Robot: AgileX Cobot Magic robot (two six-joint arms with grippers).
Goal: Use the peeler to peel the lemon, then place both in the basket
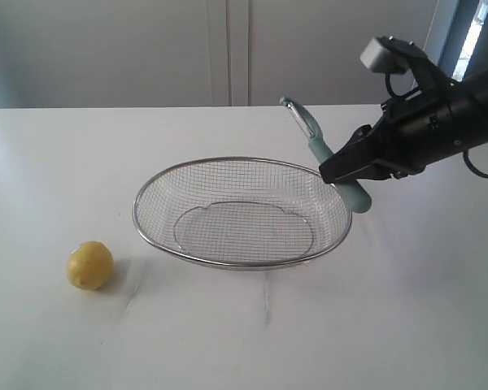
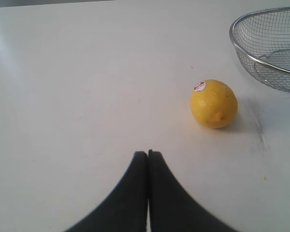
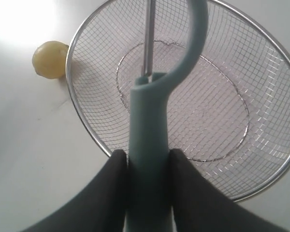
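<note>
Clamping the peeler (image 1: 318,148) seemingly above the basket (image 1: 228,159), right gripper (image 1: 339,167); lemon (image 1: 89,265) well apart.

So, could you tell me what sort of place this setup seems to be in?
Most likely a robotics lab bench staged for a kitchen chore, not a real kitchen: a white table, plain wall panels behind it, and only a lemon, a wire basket and a peeler in the right gripper.

Head of the peeler (image 3: 147,125) cut off in right wrist view; basket (image 2: 280,38) cropped in left wrist view.
</note>
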